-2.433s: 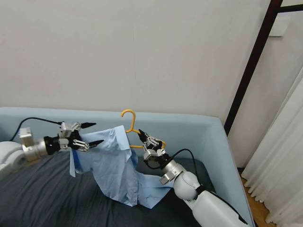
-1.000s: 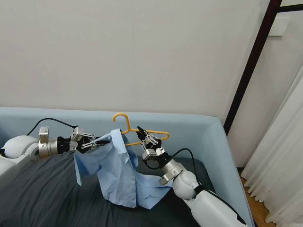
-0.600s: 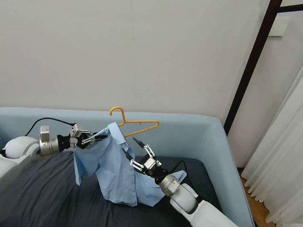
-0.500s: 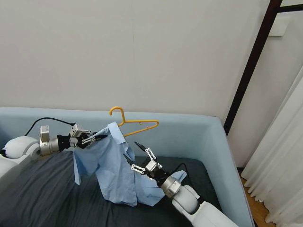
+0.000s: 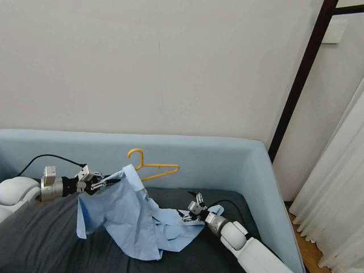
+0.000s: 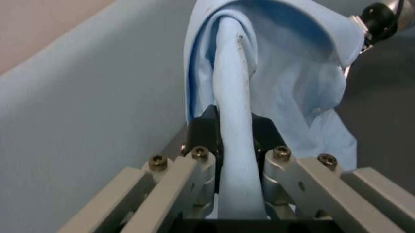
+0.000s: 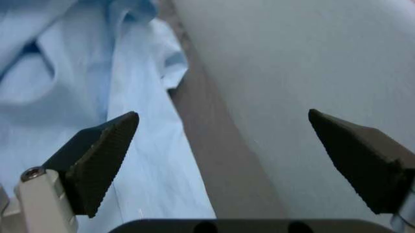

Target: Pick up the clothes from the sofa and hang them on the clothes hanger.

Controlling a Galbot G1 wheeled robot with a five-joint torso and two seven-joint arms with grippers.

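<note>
My left claw is closed tight on a fold of the blue shirt near the collar and holds it up above the sofa. The orange hanger sticks out of the collar, with one arm bare. The rest of the shirt lies on the sofa's seat. My right claw is low beside the hem, opened wide, with nothing between its fingers.
</note>
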